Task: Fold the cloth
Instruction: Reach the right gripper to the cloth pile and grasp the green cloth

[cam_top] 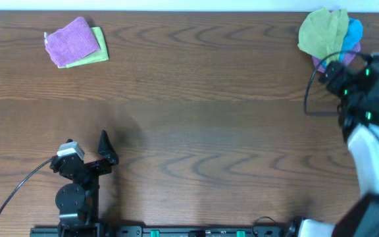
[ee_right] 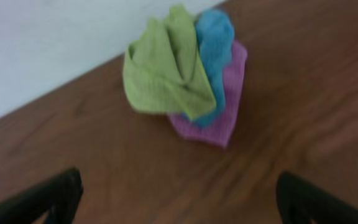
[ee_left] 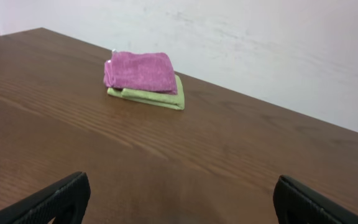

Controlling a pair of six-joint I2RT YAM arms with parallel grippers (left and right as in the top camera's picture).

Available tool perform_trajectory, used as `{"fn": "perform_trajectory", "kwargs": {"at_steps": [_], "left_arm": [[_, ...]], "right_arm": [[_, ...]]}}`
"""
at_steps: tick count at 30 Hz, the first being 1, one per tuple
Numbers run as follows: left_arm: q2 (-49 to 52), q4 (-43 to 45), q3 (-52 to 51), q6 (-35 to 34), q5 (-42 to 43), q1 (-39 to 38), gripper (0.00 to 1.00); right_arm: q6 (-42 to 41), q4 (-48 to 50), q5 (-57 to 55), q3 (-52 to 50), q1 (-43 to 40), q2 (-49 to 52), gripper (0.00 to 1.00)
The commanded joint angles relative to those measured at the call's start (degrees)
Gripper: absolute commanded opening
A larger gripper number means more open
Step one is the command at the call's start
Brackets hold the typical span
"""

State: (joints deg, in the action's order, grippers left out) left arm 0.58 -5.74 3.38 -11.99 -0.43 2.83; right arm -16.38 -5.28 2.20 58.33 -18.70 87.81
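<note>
Likely lab: wooden table point(cam_top: 189, 99), white wall point(ee_left: 260, 50).

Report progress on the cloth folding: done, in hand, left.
Done: purple cloth and green cloth lie folded and stacked. In hand: nothing; the right arm faces the crumpled pile, jaws open. Left: folding that pile's three cloths.

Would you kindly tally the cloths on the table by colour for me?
Purple: 2, the stacked purple cloth and the piled purple cloth
Green: 2, the stacked green cloth and the piled green cloth
Blue: 1, the piled blue cloth
Total: 5
</note>
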Motion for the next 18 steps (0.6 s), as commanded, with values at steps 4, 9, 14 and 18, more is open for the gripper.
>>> {"fn": "perform_trajectory", "kwargs": {"at_steps": [4,9,14,18], "left_arm": [[-0.4,-0.8,-2.1,0.5,-0.4,-0.3,0.96],[-0.4,-0.8,-2.1,0.5,-0.4,-0.3,0.95],[-0.4,-0.8,-2.1,0.5,-0.4,-0.3,0.95],[-0.4,-0.8,-2.1,0.5,-0.4,-0.3,0.96]], "right_arm": [[9.9,-6.9,-0.7,17.5,-0.6,15.2,0.99],[16.8,-12.2,-0.9,30.7,-1.7,28.3,0.99],[22.5,-14.4,-1.6,35.8,-2.0,35.8,0.99],[25.1,-14.2,-1.5,36.1,-1.9,37.8,0.9]]}}
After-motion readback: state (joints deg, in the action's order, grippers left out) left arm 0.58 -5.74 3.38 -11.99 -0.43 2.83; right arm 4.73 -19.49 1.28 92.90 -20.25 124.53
